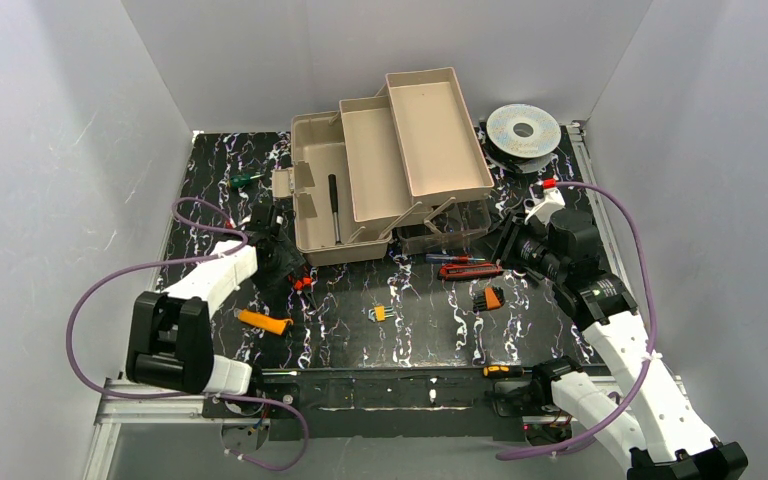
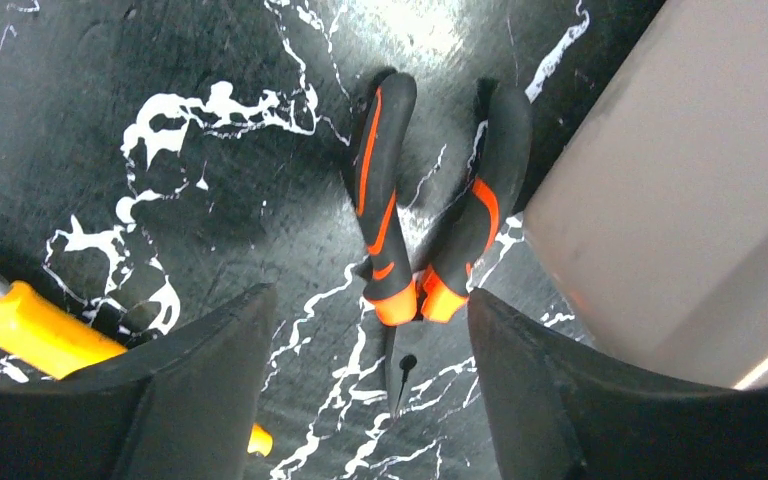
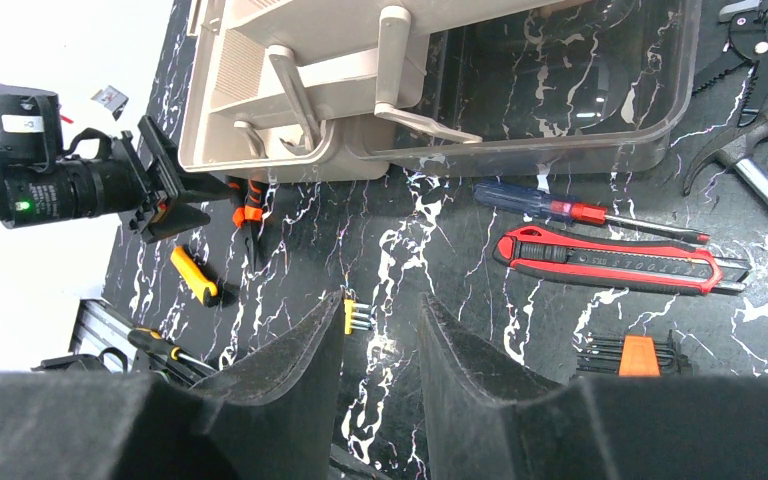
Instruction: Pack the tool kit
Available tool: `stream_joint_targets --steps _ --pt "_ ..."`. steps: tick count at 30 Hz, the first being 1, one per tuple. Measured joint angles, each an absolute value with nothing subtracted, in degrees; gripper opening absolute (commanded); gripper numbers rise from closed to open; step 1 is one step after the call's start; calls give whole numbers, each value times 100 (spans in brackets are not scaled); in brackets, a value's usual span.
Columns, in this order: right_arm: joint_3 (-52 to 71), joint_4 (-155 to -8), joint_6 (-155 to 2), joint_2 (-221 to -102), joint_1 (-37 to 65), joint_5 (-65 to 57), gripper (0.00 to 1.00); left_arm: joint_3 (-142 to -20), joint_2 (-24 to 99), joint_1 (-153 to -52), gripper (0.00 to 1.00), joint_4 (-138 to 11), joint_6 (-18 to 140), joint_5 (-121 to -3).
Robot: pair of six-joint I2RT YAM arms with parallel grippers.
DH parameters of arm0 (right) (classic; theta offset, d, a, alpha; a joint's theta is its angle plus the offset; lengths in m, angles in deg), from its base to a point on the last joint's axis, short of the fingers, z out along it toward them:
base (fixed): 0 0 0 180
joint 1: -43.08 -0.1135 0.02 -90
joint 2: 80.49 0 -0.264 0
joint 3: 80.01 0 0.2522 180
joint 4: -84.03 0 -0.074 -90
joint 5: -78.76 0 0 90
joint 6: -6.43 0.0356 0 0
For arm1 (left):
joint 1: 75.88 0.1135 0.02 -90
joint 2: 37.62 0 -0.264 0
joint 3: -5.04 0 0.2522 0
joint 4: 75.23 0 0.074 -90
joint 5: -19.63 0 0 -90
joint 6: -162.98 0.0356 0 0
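The taupe toolbox [image 1: 312,235] stands open at the back with its beige trays [image 1: 435,130] folded out. Black-and-orange pliers [image 2: 430,200] lie on the mat beside its left wall [image 2: 680,200]. My left gripper [image 2: 368,295] is open and straddles the pliers' nose, with a gap on both sides. In the top view it sits at the box's front left corner [image 1: 295,270]. My right gripper [image 3: 384,297] is open and holds nothing, hovering over the mat right of the box [image 1: 515,245]. Below it lie a red utility knife [image 3: 610,262], a blue-and-red screwdriver [image 3: 560,207] and an orange hex key set [image 3: 635,355].
An orange-handled tool [image 1: 265,321] lies left of centre and a small yellow bit holder [image 1: 379,313] at mid mat. A green screwdriver [image 1: 248,179] lies at the back left, a silver wire spool [image 1: 523,130] at the back right. A yellow-and-black screwdriver [image 1: 500,370] rests on the front rail.
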State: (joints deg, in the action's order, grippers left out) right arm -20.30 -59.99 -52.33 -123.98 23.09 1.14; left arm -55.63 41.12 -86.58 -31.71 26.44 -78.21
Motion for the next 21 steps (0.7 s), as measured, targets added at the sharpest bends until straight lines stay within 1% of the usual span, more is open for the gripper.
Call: stream_joint_targets --steps 3,9,13,15,17,18,19,21 --pt "-2030 -5997 -5233 -12400 2307 112 41 -5552 4344 -8658 58 -3296 2641 -7928" --pt "-2030 -5970 -5237 -12400 2309 109 41 -5552 4722 -8623 57 -3385 2547 -8131" --pt "-2030 -5962 -5237 -12400 2307 107 41 -5572 4840 -8485 57 -3477 2484 -8065" --pt "-2030 -5962 -5237 -12400 2307 107 41 -5611 4895 -8391 54 -3497 2456 -7980" --pt "-2030 -5962 -5237 -12400 2309 105 41 -5686 4982 -8306 45 -3486 2442 -7890" --pt "-2030 -5959 -5239 -12400 2309 105 41 -5721 5017 -8262 42 -3501 2427 -7869" --pt "-2030 -5959 -5239 -12400 2309 99 41 -5740 5052 -8221 35 -3523 2410 -7860" --pt "-2030 -5959 -5246 -12400 2309 88 41 -5747 5072 -8129 14 -3558 2331 -7823"
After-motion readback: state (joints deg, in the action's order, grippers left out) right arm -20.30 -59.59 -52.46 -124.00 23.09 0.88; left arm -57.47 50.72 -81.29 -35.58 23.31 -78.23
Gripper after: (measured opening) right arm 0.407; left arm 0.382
